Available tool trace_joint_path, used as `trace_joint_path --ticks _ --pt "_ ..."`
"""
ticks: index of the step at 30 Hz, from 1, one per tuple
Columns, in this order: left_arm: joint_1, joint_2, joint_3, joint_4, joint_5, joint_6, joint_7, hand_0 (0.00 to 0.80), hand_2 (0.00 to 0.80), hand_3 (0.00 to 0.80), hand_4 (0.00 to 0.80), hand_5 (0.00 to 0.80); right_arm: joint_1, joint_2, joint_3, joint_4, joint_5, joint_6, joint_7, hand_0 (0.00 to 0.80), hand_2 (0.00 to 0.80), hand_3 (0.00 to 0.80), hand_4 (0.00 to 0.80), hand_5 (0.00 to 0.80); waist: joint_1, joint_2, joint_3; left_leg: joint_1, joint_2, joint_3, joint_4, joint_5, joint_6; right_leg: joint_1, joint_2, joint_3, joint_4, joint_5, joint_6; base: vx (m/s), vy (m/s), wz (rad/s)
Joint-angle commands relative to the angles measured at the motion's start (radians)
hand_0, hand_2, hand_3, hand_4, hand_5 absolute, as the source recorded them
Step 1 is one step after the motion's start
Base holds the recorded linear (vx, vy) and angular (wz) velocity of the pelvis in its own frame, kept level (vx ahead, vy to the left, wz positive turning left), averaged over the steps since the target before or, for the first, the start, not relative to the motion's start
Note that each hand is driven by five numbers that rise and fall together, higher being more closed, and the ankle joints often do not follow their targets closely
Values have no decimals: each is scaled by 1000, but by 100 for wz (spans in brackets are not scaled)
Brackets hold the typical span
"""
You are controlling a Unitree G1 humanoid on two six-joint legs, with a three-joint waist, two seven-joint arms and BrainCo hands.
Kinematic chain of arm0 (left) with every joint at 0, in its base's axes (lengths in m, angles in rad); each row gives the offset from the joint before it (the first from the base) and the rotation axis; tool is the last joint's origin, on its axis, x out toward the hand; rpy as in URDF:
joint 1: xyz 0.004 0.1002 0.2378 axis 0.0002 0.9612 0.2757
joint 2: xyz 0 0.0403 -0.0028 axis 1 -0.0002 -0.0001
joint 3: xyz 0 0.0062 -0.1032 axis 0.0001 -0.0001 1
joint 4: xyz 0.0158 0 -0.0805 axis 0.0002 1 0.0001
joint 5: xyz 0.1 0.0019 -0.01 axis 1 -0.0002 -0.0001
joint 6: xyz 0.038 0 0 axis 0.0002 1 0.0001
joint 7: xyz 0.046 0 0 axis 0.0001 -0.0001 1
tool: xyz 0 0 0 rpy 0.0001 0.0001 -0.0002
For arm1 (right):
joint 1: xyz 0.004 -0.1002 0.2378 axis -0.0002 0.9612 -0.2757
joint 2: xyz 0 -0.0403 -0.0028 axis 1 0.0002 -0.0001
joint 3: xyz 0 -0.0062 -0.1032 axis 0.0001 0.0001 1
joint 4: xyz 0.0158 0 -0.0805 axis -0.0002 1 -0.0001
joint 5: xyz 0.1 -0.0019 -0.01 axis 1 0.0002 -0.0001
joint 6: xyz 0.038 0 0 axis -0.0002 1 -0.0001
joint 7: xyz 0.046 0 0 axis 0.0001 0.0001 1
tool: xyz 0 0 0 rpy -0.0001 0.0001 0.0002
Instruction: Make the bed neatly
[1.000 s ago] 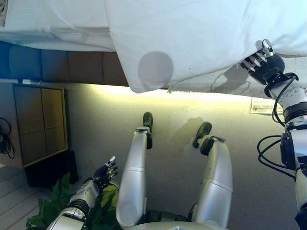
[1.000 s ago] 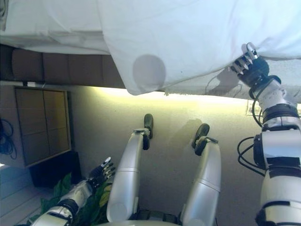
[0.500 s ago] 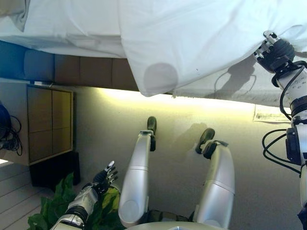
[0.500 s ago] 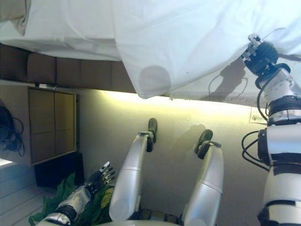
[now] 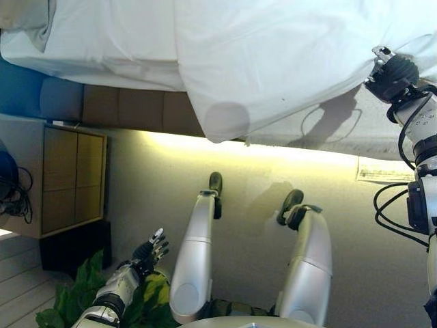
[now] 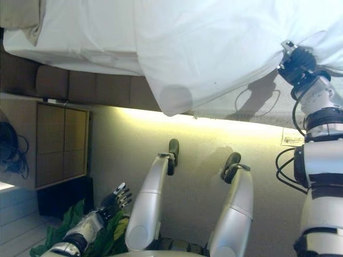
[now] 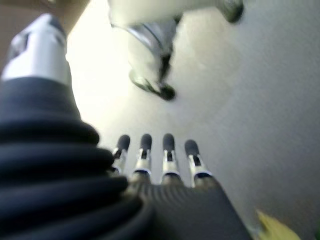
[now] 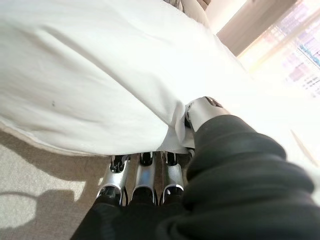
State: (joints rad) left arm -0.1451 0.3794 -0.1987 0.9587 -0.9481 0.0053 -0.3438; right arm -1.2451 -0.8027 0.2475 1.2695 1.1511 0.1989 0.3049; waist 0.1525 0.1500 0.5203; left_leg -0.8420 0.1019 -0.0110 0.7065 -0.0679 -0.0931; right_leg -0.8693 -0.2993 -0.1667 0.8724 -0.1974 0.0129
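A white duvet [image 5: 273, 61] lies over the bed, and its corner [image 5: 225, 123] hangs down over the bed's near side. My right hand [image 5: 390, 72] is shut on the duvet's lower edge at the right. In the right wrist view my fingers [image 8: 142, 180] curl under the white cloth [image 8: 90, 90] and the thumb presses on it. My left hand [image 5: 150, 249] hangs low at the lower left, away from the bed, with its fingers [image 7: 155, 150] straight and holding nothing.
A white sheet [image 5: 102, 48] covers the mattress at the left, with a pillow corner [image 6: 21, 16] at the top left. Below it runs the brown bed base [image 5: 130, 109]. A wooden cabinet [image 5: 68, 178] stands at the left, above a green plant [image 5: 75, 294]. The floor [image 5: 252, 184] is beige carpet.
My right hand has lifted the duvet's edge up and to the right. The camera has shifted, so the bed now shows lower in the picture. The left hand has stayed still.
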Motion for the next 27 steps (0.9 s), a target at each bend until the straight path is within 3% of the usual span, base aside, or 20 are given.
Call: trace_joint_path --ticks 1,7,11,15,20,21,27 --pt "-31 97 18 -115 -124 -71 12 0 0 0 0 0 6 -5 -6 -130 49 -56 61 800 800 800 800 800 -9 -4 -14 98 51 10 -79 -15 14 84 -19 38 -71 19 46 0 0 0" --pt "-217 175 -40 -396 -187 -181 201 0 0 0 0 0 58 56 -26 -161 105 -68 83 800 800 800 800 800 -15 -39 -42 211 52 24 -154 -3 9 212 -10 7 -170 44 61 29 -3 1" --pt "-332 185 -63 -455 -103 -276 339 0 0 0 0 0 62 96 -20 -156 103 -60 90 800 800 800 800 800 -17 -68 -69 282 52 27 -206 10 4 293 2 -16 -243 61 65 33 -14 -2" --pt "-425 194 -84 -422 68 -267 457 0 0 0 0 0 72 137 -12 -152 102 -35 80 800 800 800 800 800 -20 -101 -98 350 59 30 -260 26 -3 373 17 -34 -323 82 69 62 -45 -8" --pt "-455 160 -131 -361 50 -199 416 0 0 0 0 0 77 170 15 -148 107 -18 72 800 800 800 800 800 -33 -115 -127 427 73 44 -331 50 -11 457 35 -49 -426 113 73 30 6 -5" --pt "-449 148 -137 -356 17 -189 400 0 0 0 0 0 77 173 18 -150 110 -21 72 800 800 800 800 800 -36 -114 -127 429 74 52 -345 77 -6 461 37 -59 -447 140 64 -37 51 -7" --pt "-412 38 -172 -318 -199 -93 275 0 0 0 0 0 46 200 33 -154 121 -40 52 800 800 800 800 800 -38 -122 -140 463 88 46 -357 50 -18 495 56 -60 -453 110 68 42 9 -4"
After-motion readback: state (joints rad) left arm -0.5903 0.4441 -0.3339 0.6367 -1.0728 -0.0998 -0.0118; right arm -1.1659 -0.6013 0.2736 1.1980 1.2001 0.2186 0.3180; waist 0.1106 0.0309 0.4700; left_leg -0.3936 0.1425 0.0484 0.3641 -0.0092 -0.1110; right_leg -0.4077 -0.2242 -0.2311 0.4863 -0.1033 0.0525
